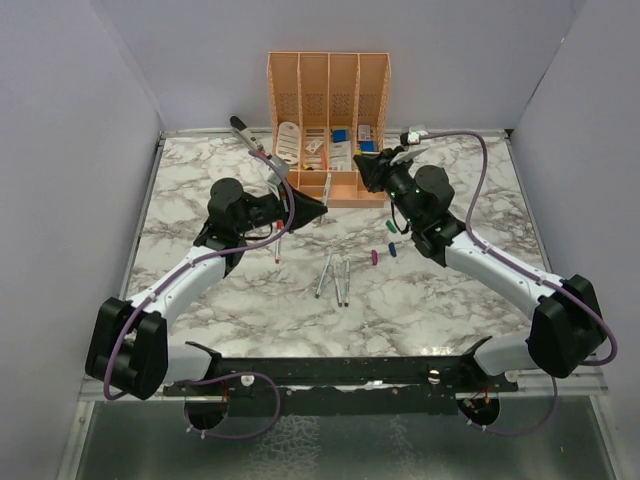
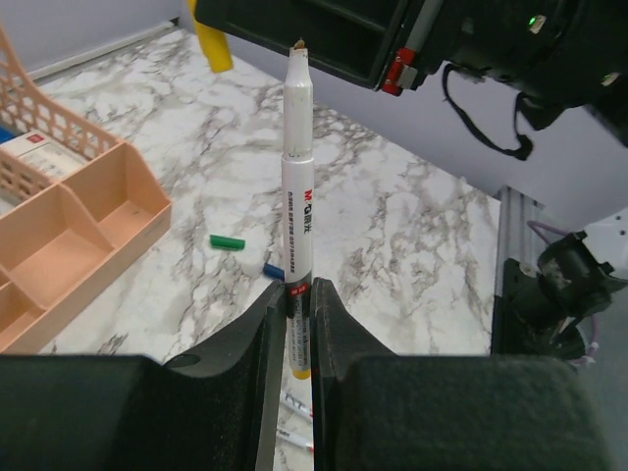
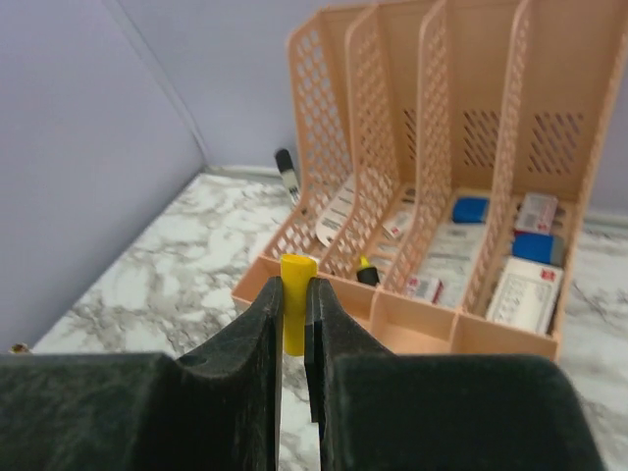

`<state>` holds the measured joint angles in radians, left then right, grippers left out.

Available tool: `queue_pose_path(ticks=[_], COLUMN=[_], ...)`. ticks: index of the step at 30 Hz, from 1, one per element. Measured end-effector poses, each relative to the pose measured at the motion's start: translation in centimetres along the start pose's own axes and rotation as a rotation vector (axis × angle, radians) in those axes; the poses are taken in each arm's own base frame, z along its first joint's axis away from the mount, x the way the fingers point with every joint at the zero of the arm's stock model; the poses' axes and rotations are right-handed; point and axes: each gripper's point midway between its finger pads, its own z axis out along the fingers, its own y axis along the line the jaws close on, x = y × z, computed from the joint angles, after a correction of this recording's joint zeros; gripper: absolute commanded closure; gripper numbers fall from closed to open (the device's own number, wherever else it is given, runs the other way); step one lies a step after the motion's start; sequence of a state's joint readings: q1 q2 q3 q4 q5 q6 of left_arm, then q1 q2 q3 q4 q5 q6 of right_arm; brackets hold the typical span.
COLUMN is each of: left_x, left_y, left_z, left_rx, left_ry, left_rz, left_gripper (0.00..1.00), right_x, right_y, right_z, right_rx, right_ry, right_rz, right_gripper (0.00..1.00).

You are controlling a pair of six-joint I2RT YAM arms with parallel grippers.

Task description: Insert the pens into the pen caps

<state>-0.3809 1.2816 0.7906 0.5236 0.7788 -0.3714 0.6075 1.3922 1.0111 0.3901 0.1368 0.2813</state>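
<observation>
My left gripper (image 1: 312,208) is shut on a whitish pen (image 1: 327,188) and holds it up, tip towards the right gripper. In the left wrist view the pen (image 2: 297,167) stands upright between the fingers (image 2: 270,324), its tip bare and close to the yellow cap (image 2: 212,44). My right gripper (image 1: 368,166) is shut on that yellow cap (image 3: 296,299) in front of the organiser. Three pens (image 1: 337,278) lie mid-table and another (image 1: 277,246) lies beside the left arm. Purple (image 1: 374,257), blue (image 1: 393,250) and green (image 2: 227,241) caps lie on the marble.
The orange organiser (image 1: 328,95) stands at the back middle, with blue-and-white boxes (image 3: 530,280) and a small black-and-yellow thing (image 3: 366,272) in it. A black-capped marker (image 1: 245,133) lies at its left. Grey walls close in both sides.
</observation>
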Motion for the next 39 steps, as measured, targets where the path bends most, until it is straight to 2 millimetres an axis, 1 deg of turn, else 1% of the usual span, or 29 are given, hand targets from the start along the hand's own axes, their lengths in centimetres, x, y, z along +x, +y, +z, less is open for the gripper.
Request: queue_pose_path(ticks=[3,6,9,13,16,18,22,28,33,39], left_x=[-0.6,-0.4,-0.5,-1.3,-1.7,-1.7,-1.4,-1.8,-2.1,-2.5], left_y=[-1.0,-1.6,-1.9,-2.4,-2.5,-2.4,-2.3,-2.5,-2.7,-2.9], left_z=[0.2,0.4,0.6,0.7,0.8,0.8,0.8,1.0,0.9,0.7], left_rx=[0.060,0.098,0.124,0.139,0.137,0.129,0.120,0.124,0.124,0.123], left_ry=[-0.019,-0.012,-0.001,-0.007,-0.010,-0.006,0.003,0.000,-0.009,-0.018], left_rz=[-0.026,-0.075,-0.121,-0.155,-0.164,-0.173,-0.187,-0.173,-0.135,-0.109], left_gripper=[1.00,1.00,1.00,1.00,1.00,1.00,1.00,1.00,1.00,1.00], right_x=[-1.4,-3.2,-5.5,-8.4,-9.7,-10.3,-10.6,-10.3,-9.6,-9.3], right_y=[1.5,2.7,3.9,5.6,6.6,7.2,8.1,9.3,9.7,9.9], right_z=[-0.1,-0.4,-0.8,-1.6,-2.0,-2.4,-2.9,-3.4,-3.5,-3.7], right_rx=[-0.082,-0.150,-0.207,-0.286,-0.336,-0.368,-0.425,-0.491,-0.514,-0.528], right_ry=[-0.077,-0.158,-0.242,-0.323,-0.354,-0.367,-0.371,-0.340,-0.302,-0.285], right_rz=[0.011,0.022,0.044,0.074,0.094,0.108,0.129,0.162,0.197,0.214], right_gripper=[0.99,0.99,0.99,0.99,0.99,0.99,0.99,0.99,0.99,0.99])
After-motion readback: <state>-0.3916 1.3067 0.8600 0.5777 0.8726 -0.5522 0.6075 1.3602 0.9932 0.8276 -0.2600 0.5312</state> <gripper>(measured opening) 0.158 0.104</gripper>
